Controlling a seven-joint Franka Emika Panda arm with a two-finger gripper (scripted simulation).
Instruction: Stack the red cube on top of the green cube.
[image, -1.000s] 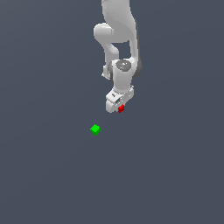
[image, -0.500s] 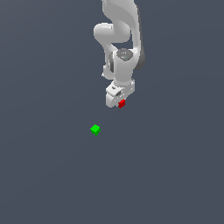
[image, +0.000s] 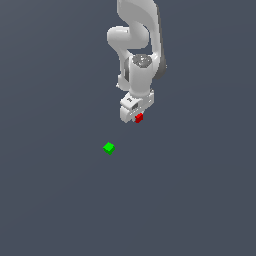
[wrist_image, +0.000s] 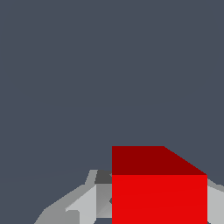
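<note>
The red cube (image: 139, 118) sits between the fingers of my white gripper (image: 136, 118), which is shut on it and holds it above the floor. In the wrist view the red cube (wrist_image: 159, 192) fills the lower part of the picture, with a grey finger (wrist_image: 83, 203) beside it. The green cube (image: 109, 148) lies on the grey floor, apart from the gripper, lower in the picture and toward the exterior view's left. The green cube does not show in the wrist view.
The white arm (image: 137, 40) hangs over the gripper from the top of the exterior view. The plain dark grey floor (image: 60, 200) shows nothing else.
The gripper has risen a little with the red cube in it, most of it in the first half second. The green cube has not moved.
</note>
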